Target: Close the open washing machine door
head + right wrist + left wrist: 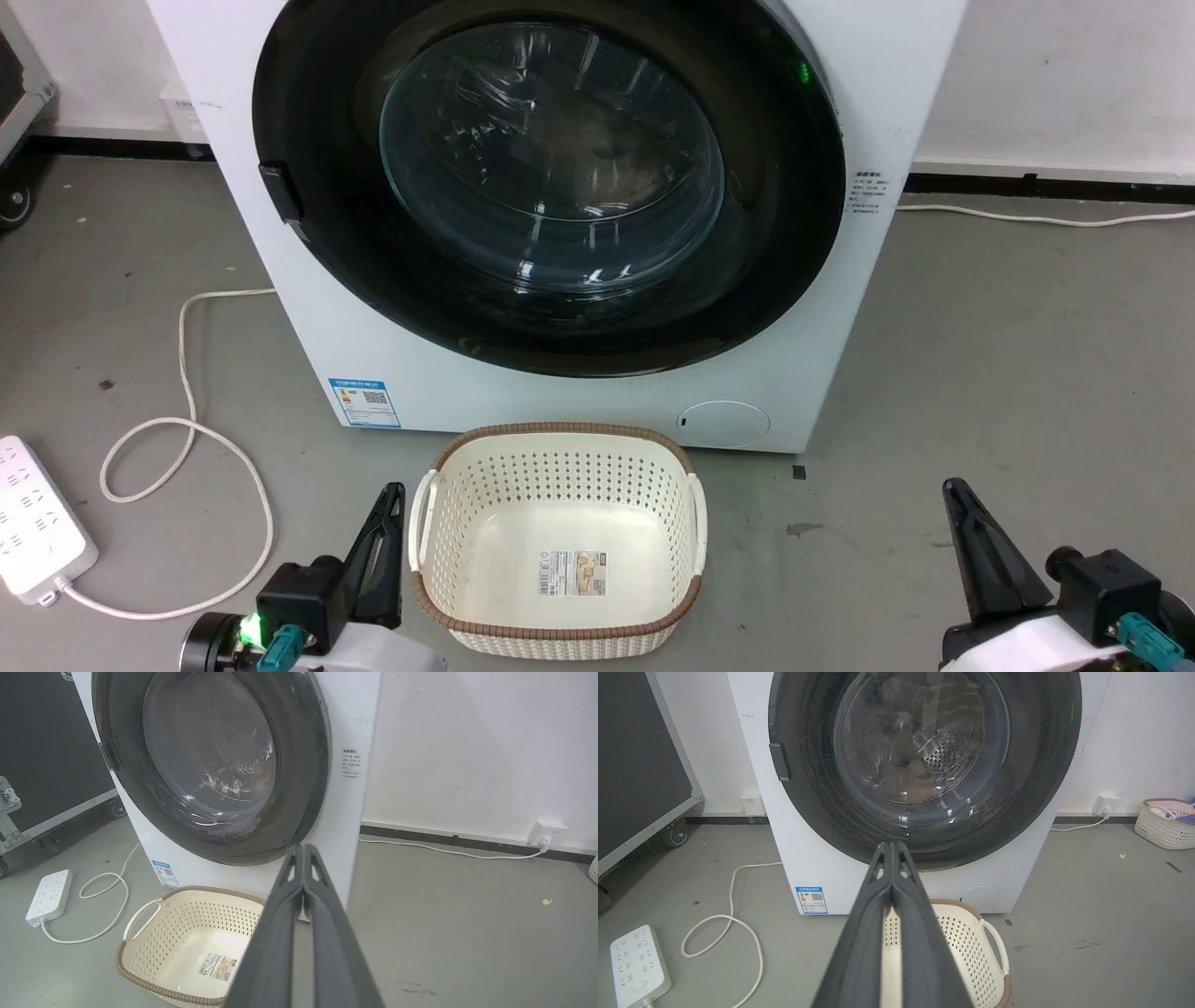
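The white washing machine (840, 308) stands straight ahead, with a blue label (364, 401) and a round cap (724, 423) low on its front. Its round glossy black door (551, 177) with the bulging glass centre lies flat against the front, and I see no gap at its rim. The steel drum shows through the glass (945, 753). My left gripper (394, 490) is shut and empty, low beside the basket's left handle. My right gripper (950, 485) is shut and empty over bare floor at the lower right. Both are well short of the door (210, 760).
A cream perforated basket (560, 431) with a brown rim sits on the floor right in front of the machine, between my grippers. A white power strip (37, 532) and looped cable (187, 373) lie left. A black wheeled case (640, 765) stands far left, another basket (1164, 821) far right.
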